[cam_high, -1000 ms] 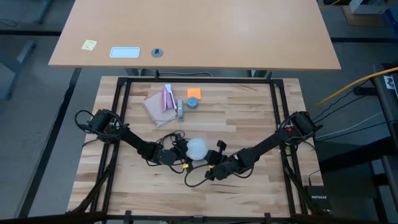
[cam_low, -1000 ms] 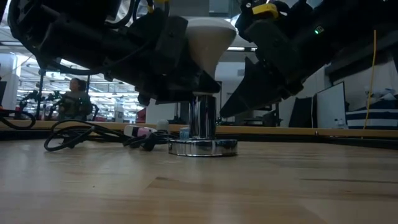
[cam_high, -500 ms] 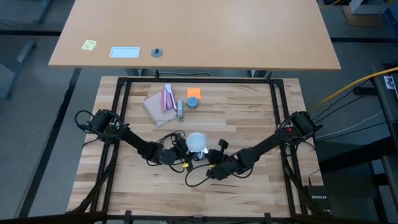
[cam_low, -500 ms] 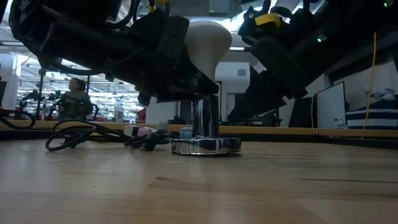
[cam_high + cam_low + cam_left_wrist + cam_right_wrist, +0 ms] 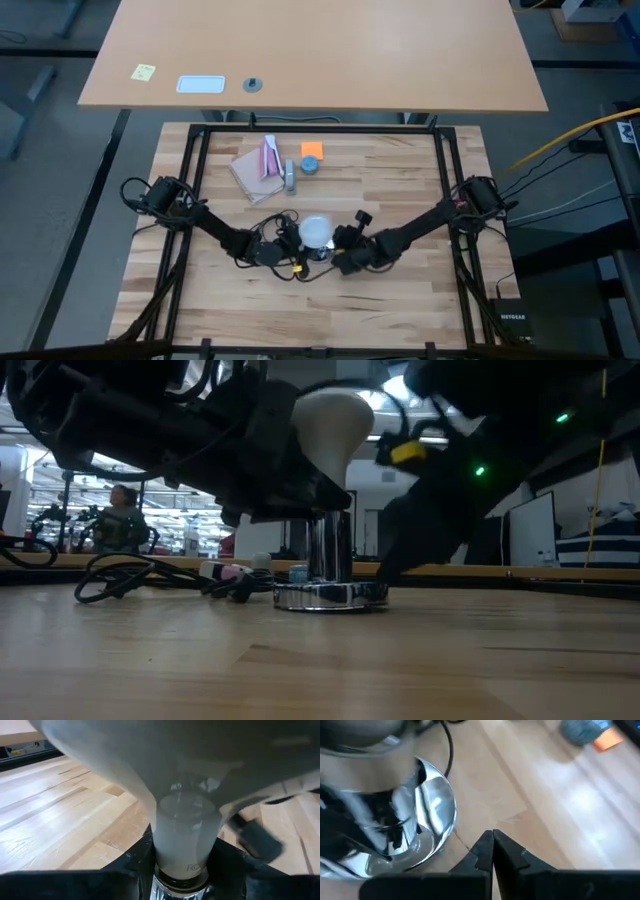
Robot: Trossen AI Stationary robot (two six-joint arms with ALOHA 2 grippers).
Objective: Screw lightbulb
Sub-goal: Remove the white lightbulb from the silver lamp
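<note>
Fingers of my left tool are closed on the pale neck of the lightbulb, just above its screw base, with the white globe filling the space over them. In the low view the bulb stands upright on the chrome socket, whose column rises from a round mirrored foot flat on the worktop. I cannot tell how far the threads have gone in; the base is hidden inside the column.

My right tool is shut and empty, its tips down near the worktop just beside the socket's foot, not touching it as far as I can see. From above it sits close to the bulb's right side, opposite my left.

I judge this to be the middle of the screwing step: a fresh grip on the neck, ready for a twist. The next move calls for turning the neck about the upright axis without tilting the bulb, then letting go and regripping. The socket looks free-standing, so it may spin or slide along; my right tool should press against the foot to hold it.

A black cord trails off behind the socket, and a person sits far back in the room.
</note>
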